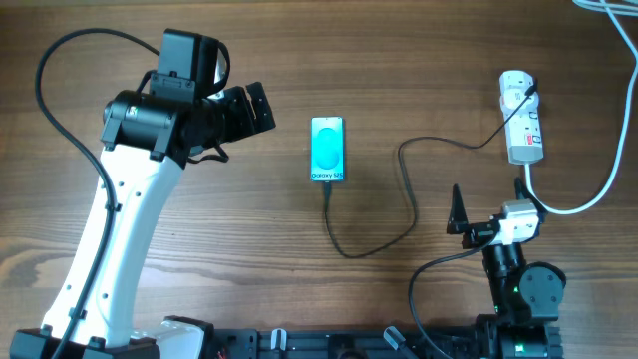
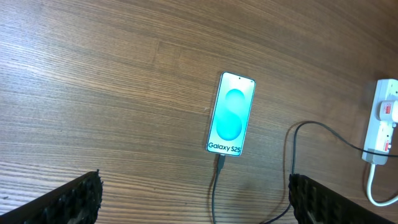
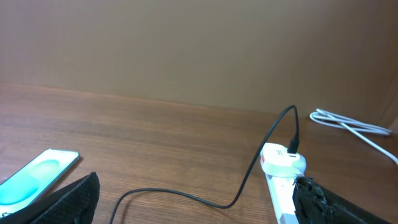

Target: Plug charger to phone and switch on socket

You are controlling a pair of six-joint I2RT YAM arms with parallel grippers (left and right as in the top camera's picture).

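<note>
The phone [image 1: 327, 150] lies flat mid-table, teal screen up, "Galaxy S25" text at its near end. It also shows in the left wrist view [image 2: 231, 113] and the right wrist view [image 3: 34, 177]. The charger cable [image 1: 404, 170] meets the phone's near end [image 2: 220, 165], loops across the table and ends at a white plug in the socket [image 1: 521, 120]. The socket also shows in the wrist views [image 2: 380, 124] [image 3: 283, 163]. My left gripper [image 1: 254, 108] [image 2: 194, 190] is open and empty, raised left of the phone. My right gripper [image 1: 491, 204] [image 3: 196, 193] is open and empty, just short of the socket's near end.
The socket's thick white cord [image 1: 598, 199] curves from its near end round to the far right table edge, also in the right wrist view [image 3: 348, 123]. The left arm's black cable [image 1: 50, 100] arcs over the table's left side. The charger cable lies across the wood between the phone and the socket.
</note>
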